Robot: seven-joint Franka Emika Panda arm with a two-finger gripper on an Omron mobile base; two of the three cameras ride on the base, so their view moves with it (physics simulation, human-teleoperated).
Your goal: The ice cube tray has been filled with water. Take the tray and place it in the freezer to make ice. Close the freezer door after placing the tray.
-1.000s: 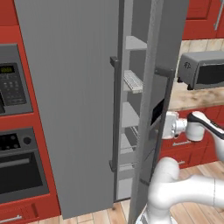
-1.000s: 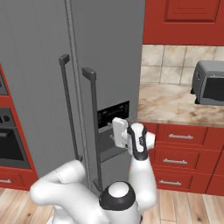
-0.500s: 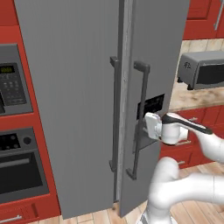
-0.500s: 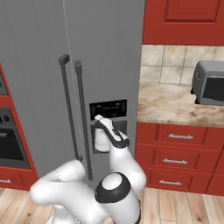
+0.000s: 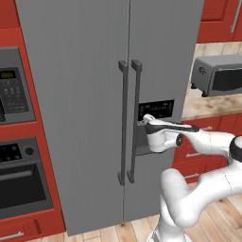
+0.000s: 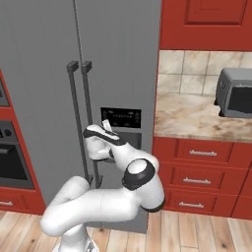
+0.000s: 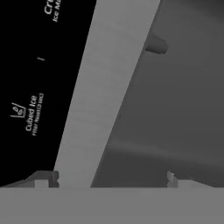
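Behind shut doors, tall grey freezer

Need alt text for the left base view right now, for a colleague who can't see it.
The gripper, jaws open, sits against the dispenser recess of the grey freezer, both doors shut. A red oven cabinet stands left, a toaster oven right.

The wood floor carries the freezer, which stands shut with its two dark handles side by side at the middle. To one side of it stand red cabinets with a built-in oven and a microwave above. To the other side, red drawer units stand on the floor and bear a mottled beige counter. A grey toaster oven sits on that counter against the tiled wall.
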